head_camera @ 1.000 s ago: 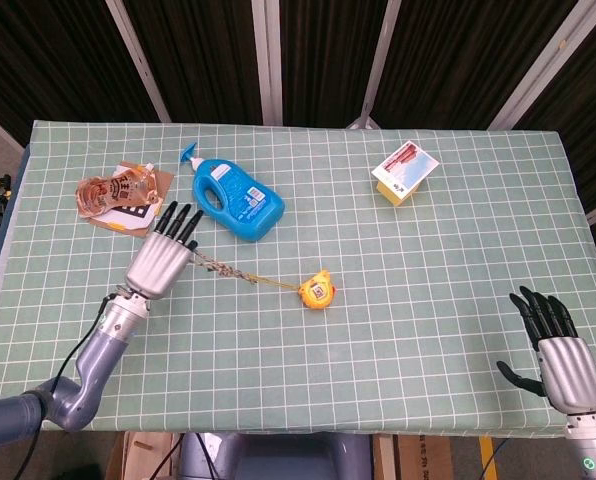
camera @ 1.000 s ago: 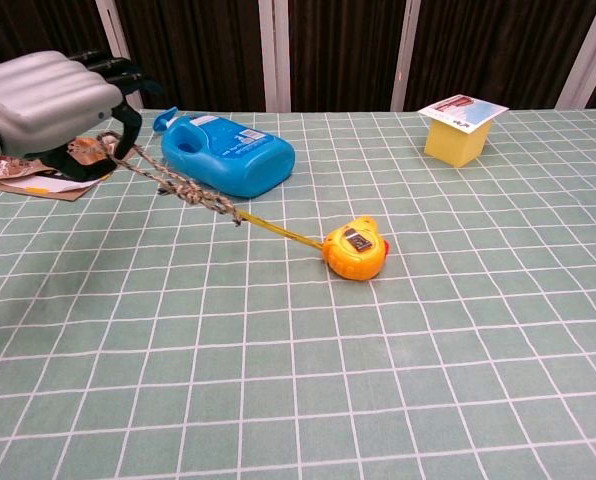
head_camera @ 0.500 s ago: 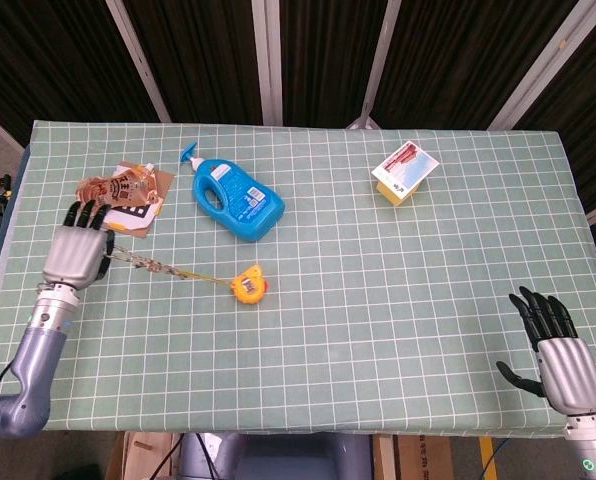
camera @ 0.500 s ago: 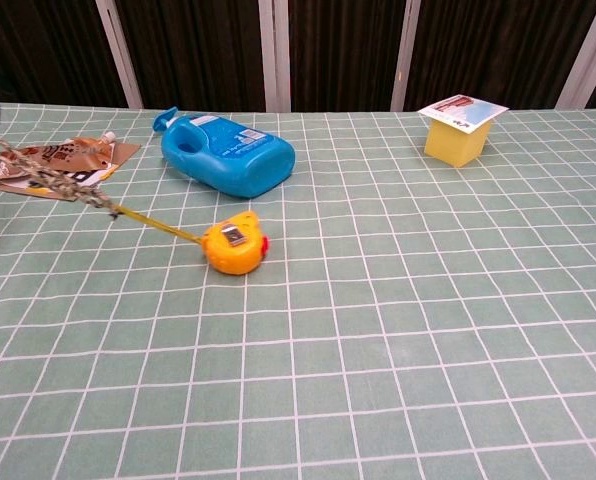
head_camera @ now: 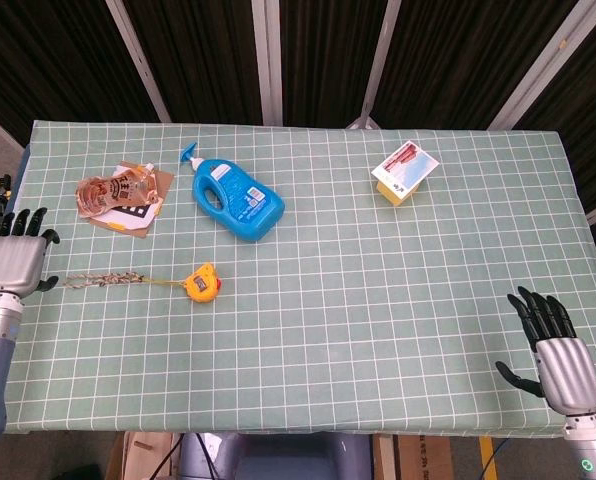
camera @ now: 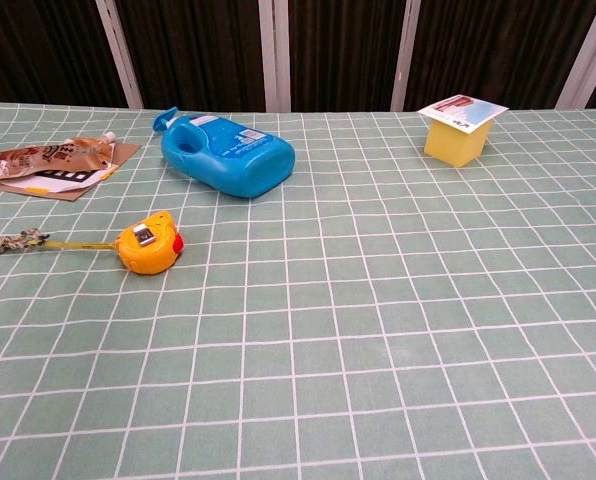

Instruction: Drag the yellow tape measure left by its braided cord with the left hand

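The yellow tape measure [head_camera: 200, 283] lies on the green checked cloth at the left, and shows too in the chest view [camera: 149, 247]. A short yellow strip joins it to the braided cord [head_camera: 100, 280], which lies flat on the table, stretched to the left [camera: 10, 241]. My left hand [head_camera: 16, 263] is at the table's left edge with its fingers stretched up and apart. The cord's end stops just right of its thumb, with a small gap between them. My right hand [head_camera: 560, 348] hovers open at the near right corner. The chest view shows neither hand.
A blue detergent bottle [head_camera: 236, 196] lies on its side behind the tape measure. A crumpled brown pouch on card [head_camera: 120, 192] sits at the back left. A yellow box with a picture top [head_camera: 404, 172] stands at the back right.
My left hand swept left to the table's edge, dragging the cord and tape measure with it. The cord, lifted before, now lies flat, apart from the hand. The right hand stayed put.
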You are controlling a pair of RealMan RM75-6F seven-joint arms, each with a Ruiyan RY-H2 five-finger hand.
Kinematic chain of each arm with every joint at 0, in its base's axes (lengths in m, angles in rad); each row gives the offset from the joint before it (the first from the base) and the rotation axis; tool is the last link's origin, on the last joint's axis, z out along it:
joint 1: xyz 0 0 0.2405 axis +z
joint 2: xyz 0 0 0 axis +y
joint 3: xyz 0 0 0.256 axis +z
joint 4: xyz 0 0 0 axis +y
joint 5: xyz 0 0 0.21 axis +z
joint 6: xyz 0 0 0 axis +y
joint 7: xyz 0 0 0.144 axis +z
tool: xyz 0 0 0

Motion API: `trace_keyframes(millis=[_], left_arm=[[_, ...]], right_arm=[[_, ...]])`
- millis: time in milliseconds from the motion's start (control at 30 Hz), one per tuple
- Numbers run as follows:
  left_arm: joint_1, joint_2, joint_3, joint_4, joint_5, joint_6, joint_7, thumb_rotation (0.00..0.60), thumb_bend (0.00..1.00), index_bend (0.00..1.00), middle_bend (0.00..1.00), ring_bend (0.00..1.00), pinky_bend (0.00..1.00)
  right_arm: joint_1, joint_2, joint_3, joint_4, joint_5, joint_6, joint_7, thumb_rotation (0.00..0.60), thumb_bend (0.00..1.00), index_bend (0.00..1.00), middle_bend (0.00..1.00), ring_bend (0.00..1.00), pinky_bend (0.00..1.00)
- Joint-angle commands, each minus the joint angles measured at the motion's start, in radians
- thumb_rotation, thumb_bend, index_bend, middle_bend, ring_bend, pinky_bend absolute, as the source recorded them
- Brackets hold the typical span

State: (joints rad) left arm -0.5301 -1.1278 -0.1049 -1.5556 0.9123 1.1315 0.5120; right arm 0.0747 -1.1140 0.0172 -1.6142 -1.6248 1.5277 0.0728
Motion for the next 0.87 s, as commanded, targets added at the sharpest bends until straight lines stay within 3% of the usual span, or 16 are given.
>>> trace_keyframes(millis=[33,233,467,567,667,867], left_arm=[[0.024,0.005,0.007,-0.014,0.021,0.004,-0.045,0.6,0.09,0.14,0.0,0.0,0.0],[0.09,0.031,0.02,-0.125,0.117,0.086,-0.148,0.6,0.09,0.08,0.0,0.0,0.0],[0.241,0.058,0.127,-0.27,0.428,0.313,-0.282,0.6,0.0,0.0,0.0,0.0,0.0],[0.313,0.029,0.186,-0.241,0.574,0.42,-0.333,0.6,0.0,0.0,0.0,0.0,0.0],[0.374,-0.015,0.231,-0.144,0.686,0.511,-0.336,0.6,0.0,0.0,0.0,0.0,0.0],[0.411,-0.045,0.231,-0.085,0.705,0.54,-0.354,0.6,0.0,0.0,0.0,0.0,0.0]], right_arm=[[0.0,0.0,0.0,0.0,0.0,0.0,0.0,0.6,0.22,0.0,0.0,0.0,0.0],[0.0,0.0,0.0,0.005,-0.008,0.005,0.001,0.6,0.22,0.0,0.0,0.0,0.0],[0.0,-0.001,-0.001,0.008,-0.011,0.007,0.0,0.6,0.22,0.0,0.0,0.0,0.0],[-0.002,-0.001,-0.003,0.007,-0.015,0.01,-0.004,0.6,0.22,0.0,0.0,0.0,0.0],[-0.002,-0.002,-0.004,0.007,-0.017,0.01,-0.008,0.6,0.22,0.0,0.0,0.0,0.0],[0.001,-0.004,-0.005,0.008,-0.02,0.006,-0.016,0.6,0.22,0.0,0.0,0.0,0.0]])
